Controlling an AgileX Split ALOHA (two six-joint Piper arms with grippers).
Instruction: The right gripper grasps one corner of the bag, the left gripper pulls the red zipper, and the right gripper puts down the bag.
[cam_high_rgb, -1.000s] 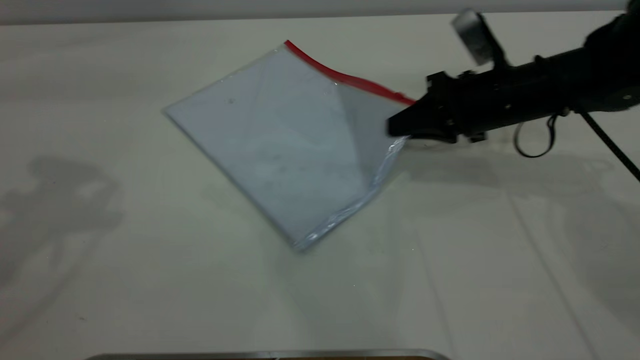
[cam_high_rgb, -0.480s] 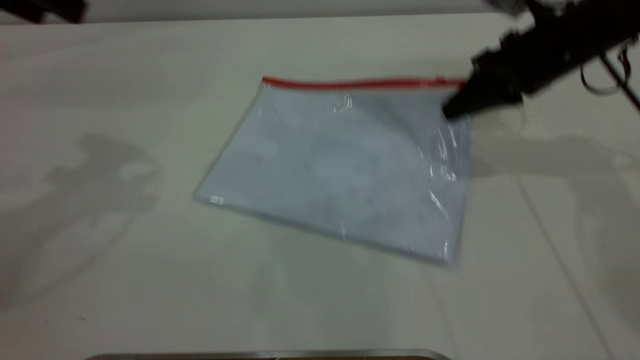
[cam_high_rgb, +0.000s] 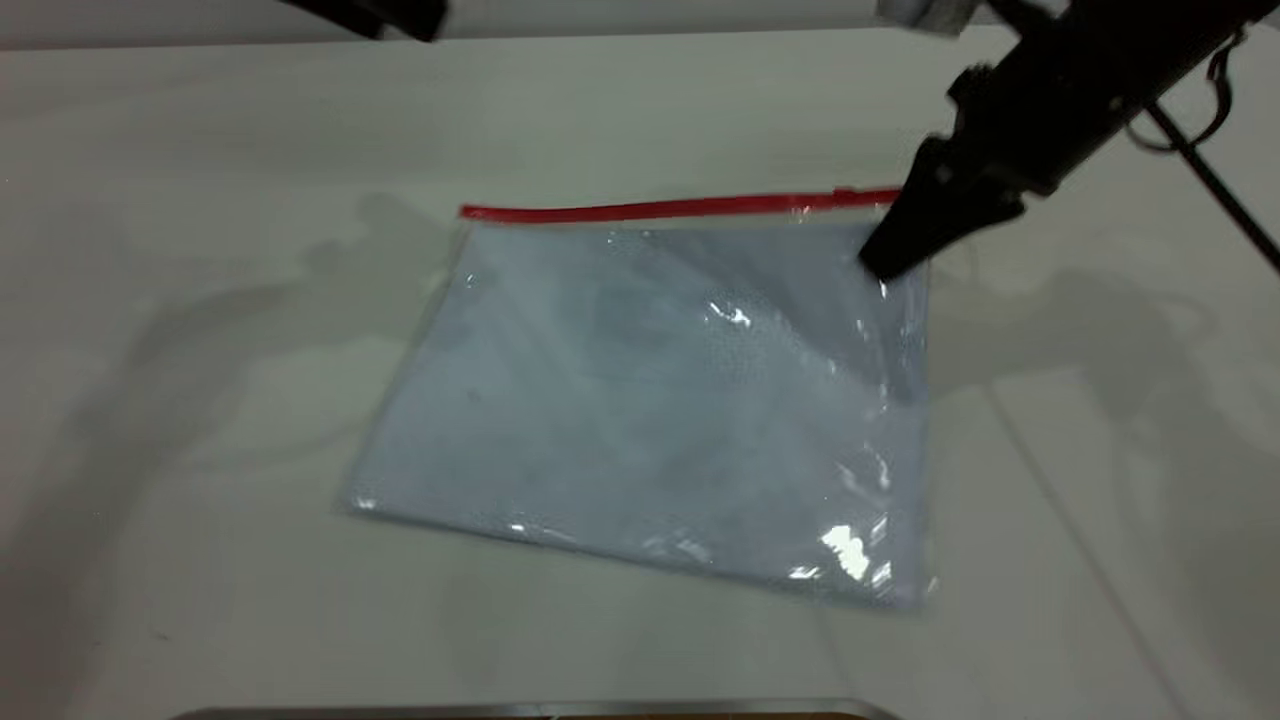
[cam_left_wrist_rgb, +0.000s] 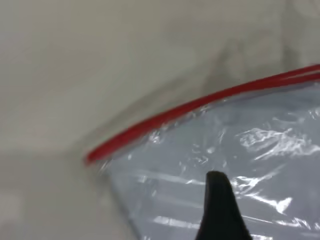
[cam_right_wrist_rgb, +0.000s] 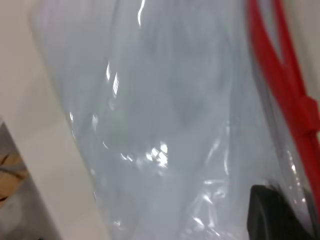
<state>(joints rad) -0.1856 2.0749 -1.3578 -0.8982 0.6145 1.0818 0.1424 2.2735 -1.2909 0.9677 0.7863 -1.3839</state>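
On table (cam_high_rgb: 200, 560) your bag (cam_high_rgb: 650, 400) lies mid-surface, clear pouch, pale sheets inside. Red zipper (cam_high_rgb: 680, 208) runs along far edge, slider tab at right end. Your right gripper (cam_high_rgb: 885, 262) pinches far right corner, clenched on plastic. Bare table all around. Left gripper (cam_left_wrist_rgb: 216, 181) hovers over far left corner; finger state unreadable.

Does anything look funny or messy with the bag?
A little. The bag is lifted at one corner by the right gripper, near the end of the red zipper, so it slopes down to the table and the plastic looks wrinkled. Nothing looks torn or spilled.
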